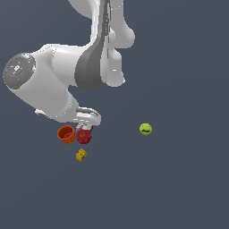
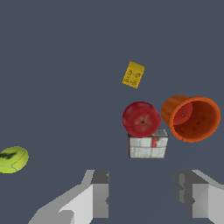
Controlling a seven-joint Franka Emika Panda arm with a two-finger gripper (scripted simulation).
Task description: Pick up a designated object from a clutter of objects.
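Observation:
The orange cup (image 1: 66, 134) lies tilted on the floor, its hollow showing, at the exterior view's left of the clutter. In the wrist view the cup (image 2: 192, 118) sits beside the red apple (image 2: 141, 119), almost touching it. My gripper (image 2: 142, 192) is open and empty, its two fingers apart above the floor. It hangs nearest the grey-and-red box (image 2: 148, 146), and the cup lies off to one side. In the exterior view the arm hides most of the hand, which hangs just above the apple (image 1: 83, 136).
The grey-and-red box (image 1: 84, 128) lies against the apple, half hidden under the hand. A yellow block with dark holes (image 1: 81, 155) (image 2: 133, 74) lies apart from them. A yellow-green ball (image 1: 145, 129) (image 2: 12, 159) rests alone to the exterior view's right.

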